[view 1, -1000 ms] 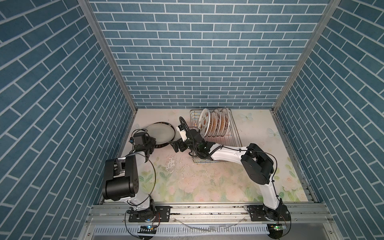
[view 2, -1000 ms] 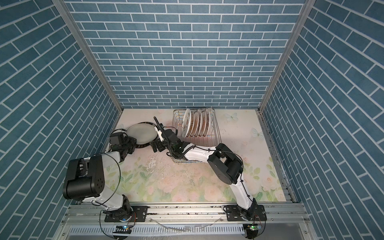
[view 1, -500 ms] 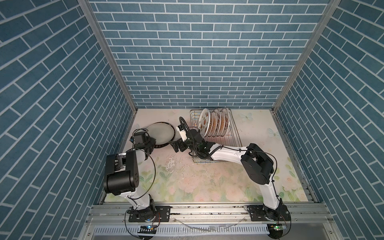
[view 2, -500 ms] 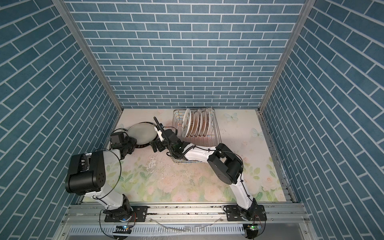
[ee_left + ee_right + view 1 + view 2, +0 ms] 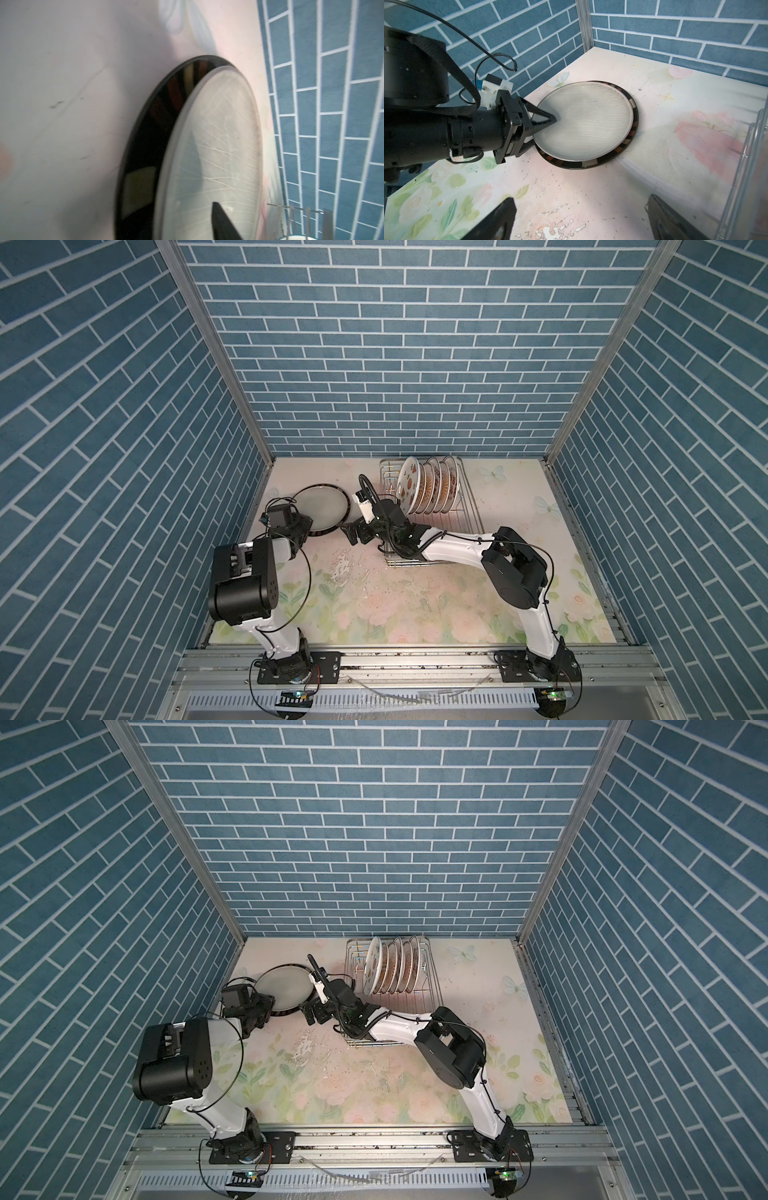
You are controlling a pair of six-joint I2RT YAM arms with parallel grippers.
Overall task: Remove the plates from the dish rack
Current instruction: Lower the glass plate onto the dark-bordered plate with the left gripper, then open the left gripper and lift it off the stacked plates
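Observation:
Several plates (image 5: 428, 485) (image 5: 390, 965) stand upright in the wire dish rack (image 5: 469, 506) (image 5: 434, 986) at the back. To its left, a grey lined plate (image 5: 322, 508) (image 5: 284, 988) (image 5: 583, 122) (image 5: 218, 145) lies flat on a larger dark-rimmed plate (image 5: 591, 165) (image 5: 149, 135) on the table. My left gripper (image 5: 305, 526) (image 5: 544, 133) is at the stack's near rim. Its jaws stand apart, one finger (image 5: 223, 224) over the grey plate and the other below its rim. Between the stack and the rack, low over the table, my right gripper (image 5: 357, 533) (image 5: 581, 224) is open and empty.
The stack lies close to the left brick wall (image 5: 232, 448) and the back corner post (image 5: 584, 25). The rack's wire side (image 5: 749, 145) is right beside my right gripper. The floral tabletop (image 5: 415, 597) has a scuffed patch in front of the stack.
My left gripper's jaws have parted at the grey plate's rim, and that arm's elbow has shifted a little away from the front. The right arm and the plates in the rack have not moved, but the grey plate has come down onto the dark-rimmed one.

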